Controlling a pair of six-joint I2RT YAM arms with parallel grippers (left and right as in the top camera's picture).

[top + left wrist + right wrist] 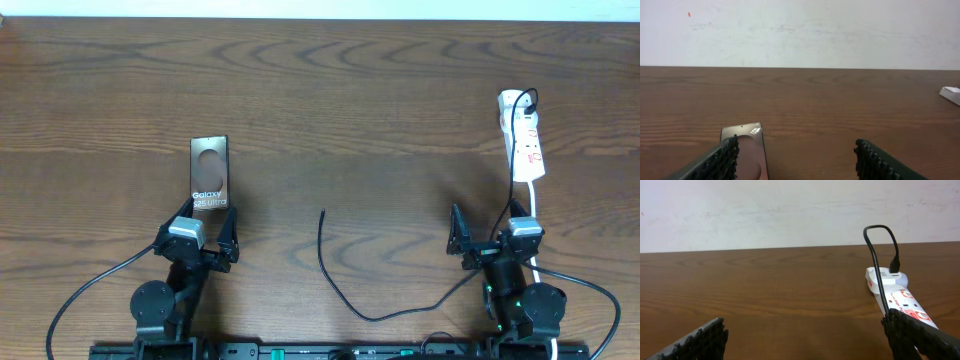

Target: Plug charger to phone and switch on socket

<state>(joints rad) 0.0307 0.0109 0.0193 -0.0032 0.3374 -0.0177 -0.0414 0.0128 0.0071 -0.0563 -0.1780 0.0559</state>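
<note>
The phone [209, 172] lies flat on the wooden table, a slim brown slab with white "Galaxy S25 Ultra" lettering. My left gripper [210, 213] stands open just short of its near end. In the left wrist view the phone [747, 145] runs under the left finger [720, 160]. The socket [524, 140] is a white strip at the right. The charger [340, 295] is plugged into its far end; its free plug lies on the table at mid-front. My right gripper [487, 218] is open and empty, with the socket [900, 297] and charger [875, 255] beside its right finger.
The socket's white cord [533, 205] runs down past the right arm. Thick black arm cables [90, 285] loop near the front edge. One end of the socket [951, 93] shows at the far right of the left wrist view. A pale wall stands behind the table.
</note>
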